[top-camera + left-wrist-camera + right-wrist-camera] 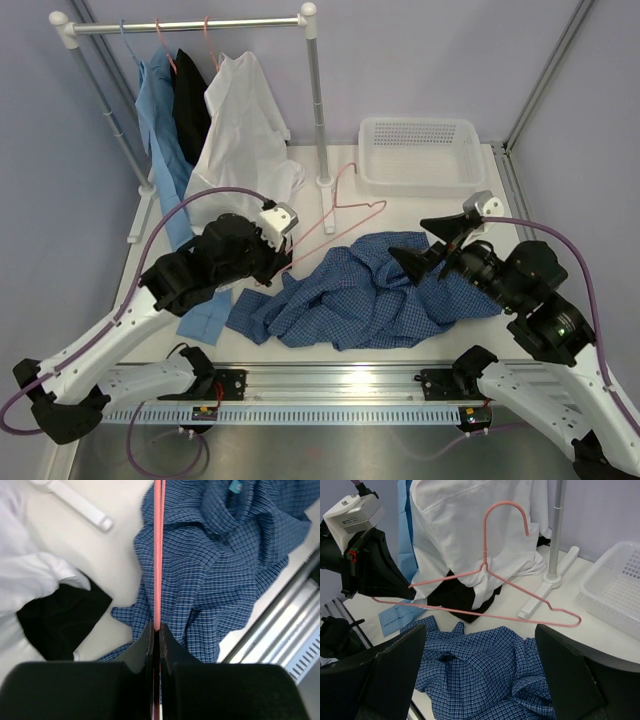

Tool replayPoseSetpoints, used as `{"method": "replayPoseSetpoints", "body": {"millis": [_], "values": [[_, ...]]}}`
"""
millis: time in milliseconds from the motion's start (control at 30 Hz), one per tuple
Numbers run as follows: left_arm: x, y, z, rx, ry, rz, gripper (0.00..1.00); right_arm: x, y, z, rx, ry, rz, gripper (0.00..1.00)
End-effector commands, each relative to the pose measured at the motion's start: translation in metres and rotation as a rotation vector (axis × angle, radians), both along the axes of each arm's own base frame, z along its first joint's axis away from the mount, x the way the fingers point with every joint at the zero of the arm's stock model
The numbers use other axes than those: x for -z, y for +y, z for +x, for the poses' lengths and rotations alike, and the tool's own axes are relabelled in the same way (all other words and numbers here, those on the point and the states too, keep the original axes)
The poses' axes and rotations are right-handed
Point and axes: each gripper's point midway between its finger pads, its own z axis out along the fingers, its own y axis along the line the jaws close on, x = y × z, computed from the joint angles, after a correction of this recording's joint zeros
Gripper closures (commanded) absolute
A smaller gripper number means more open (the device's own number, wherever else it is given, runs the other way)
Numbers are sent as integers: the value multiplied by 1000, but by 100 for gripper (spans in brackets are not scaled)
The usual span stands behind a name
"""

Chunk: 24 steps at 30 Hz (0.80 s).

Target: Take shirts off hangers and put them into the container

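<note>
Directly below and just ahead of the right gripper (480, 630) lies the blue checked shirt (485, 670), crumpled in a heap on the table (330, 345) and off its hanger. The jaws of this gripper stand spread wide with nothing between them; its two dark fingers (395, 675) frame the cloth in the right wrist view, and I cannot tell whether they touch it.

Beyond those fingers, above the shirt, the pink wire hanger (484, 566) hangs bare in the air with its hook upward. The left gripper (156, 630) is clamped on one lower corner of it, its jaws pressed together with only the thin wire between them; in the left wrist view the wire runs straight away from the fingertips, over the checked cloth.

On the right gripper's far side sits the white container (420, 180), with no shirt in it that can be seen.

Past the left gripper, on the far side, the white shirt (240, 130), black shirt (190, 100) and light blue shirt (160, 130) hang from the clothes rack (190, 24).
</note>
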Motion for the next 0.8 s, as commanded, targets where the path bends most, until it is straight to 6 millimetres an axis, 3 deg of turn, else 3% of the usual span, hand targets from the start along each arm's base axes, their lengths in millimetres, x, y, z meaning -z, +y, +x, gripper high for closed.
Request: {"method": "replayPoseSetpoints", "body": {"millis": [0, 200, 400, 433, 500, 533, 567, 667, 700, 767], "values": [[-26, 31, 15, -220, -88, -79, 100, -3, -8, -12, 2, 9, 30, 1], [-58, 87, 32, -514, -201, -84, 100, 1, -11, -16, 9, 16, 43, 1], [-98, 116, 49, -671, -293, -75, 100, 7, -7, -16, -12, 23, 35, 1], [-99, 115, 57, -686, -292, -51, 100, 7, -7, -17, -18, 21, 37, 0], [-124, 119, 69, -719, -322, -68, 100, 6, -6, -18, -24, 16, 41, 0], [-124, 119, 85, -745, -311, -40, 100, 7, -6, -17, -24, 20, 42, 1], [-145, 118, 91, -754, -334, -72, 100, 7, -6, -18, -24, 21, 43, 1], [-154, 101, 122, -739, -329, -54, 100, 11, -4, -17, -29, 30, 39, 1], [-173, 98, 127, -737, -356, -84, 100, 12, -3, -17, -33, 30, 39, 1], [-188, 85, 148, -729, -375, -104, 100, 13, -1, -18, -42, 36, 40, 1]]}}
